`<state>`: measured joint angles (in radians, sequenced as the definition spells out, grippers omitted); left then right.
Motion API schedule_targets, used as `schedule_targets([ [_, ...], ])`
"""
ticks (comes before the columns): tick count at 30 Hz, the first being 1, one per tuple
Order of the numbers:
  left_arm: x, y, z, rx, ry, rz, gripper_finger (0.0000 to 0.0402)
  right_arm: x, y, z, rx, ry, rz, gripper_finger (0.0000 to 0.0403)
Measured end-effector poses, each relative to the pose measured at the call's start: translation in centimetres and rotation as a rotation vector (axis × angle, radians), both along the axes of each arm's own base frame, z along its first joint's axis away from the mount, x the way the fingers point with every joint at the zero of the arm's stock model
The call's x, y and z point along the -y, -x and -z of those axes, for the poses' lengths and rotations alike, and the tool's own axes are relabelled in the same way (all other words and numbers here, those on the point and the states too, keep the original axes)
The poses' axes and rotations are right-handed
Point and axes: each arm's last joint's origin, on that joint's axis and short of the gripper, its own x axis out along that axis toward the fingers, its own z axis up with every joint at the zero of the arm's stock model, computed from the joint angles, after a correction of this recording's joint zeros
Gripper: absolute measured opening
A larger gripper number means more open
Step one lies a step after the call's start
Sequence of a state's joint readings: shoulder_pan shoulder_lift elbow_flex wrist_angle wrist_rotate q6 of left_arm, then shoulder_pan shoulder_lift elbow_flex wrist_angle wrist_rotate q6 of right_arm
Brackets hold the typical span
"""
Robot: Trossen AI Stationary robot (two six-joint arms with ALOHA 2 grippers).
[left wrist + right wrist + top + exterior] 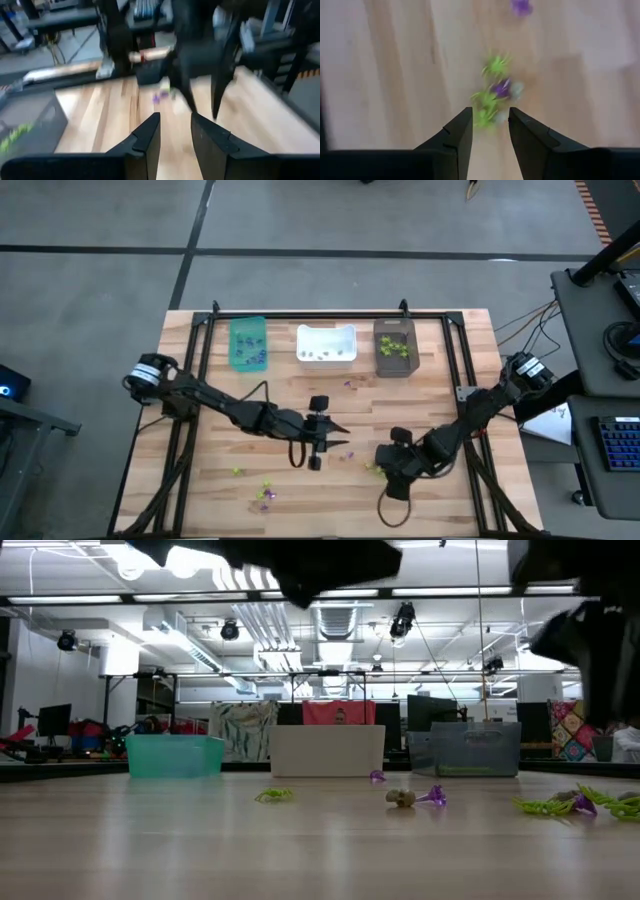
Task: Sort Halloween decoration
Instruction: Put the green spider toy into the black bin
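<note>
My right gripper (490,131) hangs with fingers apart and empty over a little pile of green and purple trinkets (492,97) on the table, so I should pinch just one, slowly.

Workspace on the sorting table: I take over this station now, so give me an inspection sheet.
Surface: pale wooden plank table top in a black frame.
Job's things: tiny purple, lime-green and pale plastic trinkets scattered loose; some already lie in the bins.
Bins: teal rectangular bin, white rectangular bin, dark brown rectangular bin in a row at the far edge.
Clutter: nothing seen.
Grippers: left gripper open, empty, mid-table; right gripper open above a trinket cluster.
Cables: black cable loop under the right arm.
Surroundings: workshop with desks and monitors.
</note>
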<state>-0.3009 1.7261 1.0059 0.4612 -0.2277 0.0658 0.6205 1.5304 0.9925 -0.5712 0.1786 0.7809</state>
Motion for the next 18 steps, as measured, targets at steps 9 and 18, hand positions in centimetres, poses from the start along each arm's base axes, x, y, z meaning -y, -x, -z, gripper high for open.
schedule_targets([
  [9, 0.2, -0.8, 1.4, -0.028, 0.013, -0.034, 0.0091, -1.2, 0.2, 0.6, 0.141, 0.195, -0.002, 0.0120],
  [18, 0.2, -0.7, 1.2, -0.019, 0.017, -0.033, 0.0091, -2.2, -1.0, 2.8, 0.151, 0.164, 0.017, 0.0184],
])
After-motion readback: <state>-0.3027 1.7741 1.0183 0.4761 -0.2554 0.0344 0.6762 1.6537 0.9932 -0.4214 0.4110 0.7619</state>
